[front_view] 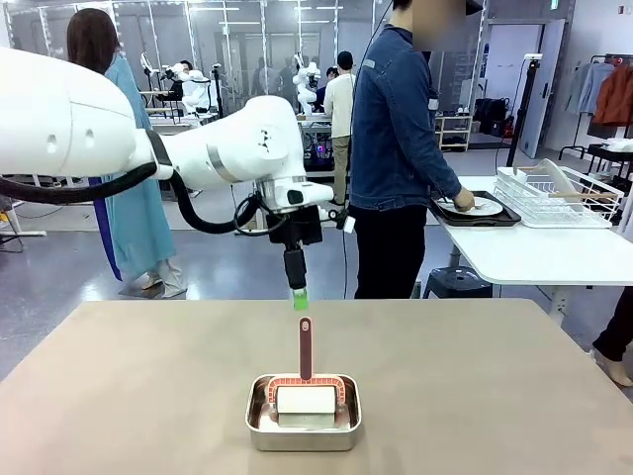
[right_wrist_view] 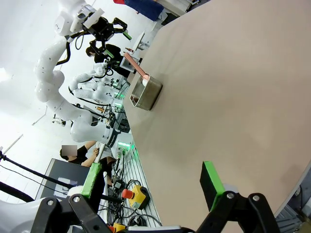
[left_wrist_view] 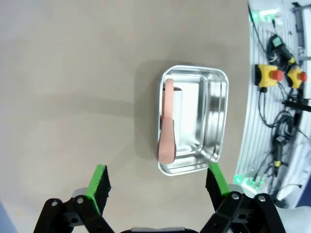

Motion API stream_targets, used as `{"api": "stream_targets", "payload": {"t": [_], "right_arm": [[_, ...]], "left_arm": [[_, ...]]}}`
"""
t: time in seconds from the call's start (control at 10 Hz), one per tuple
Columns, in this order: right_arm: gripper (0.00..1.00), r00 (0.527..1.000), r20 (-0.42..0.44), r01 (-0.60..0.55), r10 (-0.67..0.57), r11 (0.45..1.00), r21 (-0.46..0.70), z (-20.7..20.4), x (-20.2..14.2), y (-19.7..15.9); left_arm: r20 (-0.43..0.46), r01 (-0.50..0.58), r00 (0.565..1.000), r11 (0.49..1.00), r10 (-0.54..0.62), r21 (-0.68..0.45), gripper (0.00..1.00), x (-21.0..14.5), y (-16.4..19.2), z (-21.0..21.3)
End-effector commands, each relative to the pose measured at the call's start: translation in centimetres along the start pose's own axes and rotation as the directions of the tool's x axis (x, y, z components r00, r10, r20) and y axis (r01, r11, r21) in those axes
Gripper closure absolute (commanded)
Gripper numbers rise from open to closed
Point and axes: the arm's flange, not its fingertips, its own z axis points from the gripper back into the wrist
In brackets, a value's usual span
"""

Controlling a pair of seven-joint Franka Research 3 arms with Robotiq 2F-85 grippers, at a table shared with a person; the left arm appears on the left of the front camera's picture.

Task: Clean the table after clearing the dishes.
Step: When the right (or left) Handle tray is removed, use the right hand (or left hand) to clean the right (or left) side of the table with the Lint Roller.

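the table (front_view: 119, 396) is bare tan apart from a small steel pan (front_view: 303, 427) near its front edge. the dishes are off it: across the room a person's hand (front_view: 462, 201) rests on a white plate (front_view: 483, 207) in a dark tray (front_view: 475, 220) on a white side table. by my reading, clearing is done and wiping is not yet begun.

the left gripper (left_wrist_view: 155, 172) hangs fingers-down straight over the pan, pads wide apart, holding nothing. the right gripper (right_wrist_view: 151, 167) is spread just as wide and empty, well away from the pan at the table's side — so the left arm is clearly nearer.

in the pan stands a cleaning tool (front_view: 302, 396) with a reddish frame and a white block. its handle (front_view: 306, 348) rises almost upright, its long axis pointing up at the left gripper, which sits just above its tip without touching. in the left wrist view the handle falls roughly midway between the two pads — a straight descent looks enough to bracket it.
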Motion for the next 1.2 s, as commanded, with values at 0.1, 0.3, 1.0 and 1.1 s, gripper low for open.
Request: {"api": "stream_targets", "payload": {"t": [0.1,0.3,1.0,1.1], "right_arm": [[0.0,1.0,-0.012,0.001,-0.002,1.0,-0.015,-0.1,0.0,0.5],[0.0,1.0,-0.012,0.001,-0.002,1.0,-0.015,-0.1,0.0,0.5],[0.0,1.0,-0.012,0.001,-0.002,1.0,-0.015,-0.1,0.0,0.5],[0.0,1.0,-0.012,0.001,-0.002,1.0,-0.015,-0.1,0.0,0.5]], "left_arm": [[-0.038,0.039,0.998,0.995,-0.043,-0.091,0.0,0.8,0.5,-1.8],[-0.047,0.039,0.998,0.992,-0.045,-0.121,0.0,1.3,-0.1,-3.7],[-0.115,-0.016,0.993,0.998,0.008,-0.064,0.0,1.8,-1.1,-6.5],[-0.12,-0.018,0.993,0.998,0.011,-0.058,0.0,1.7,-1.3,-6.7]]}}
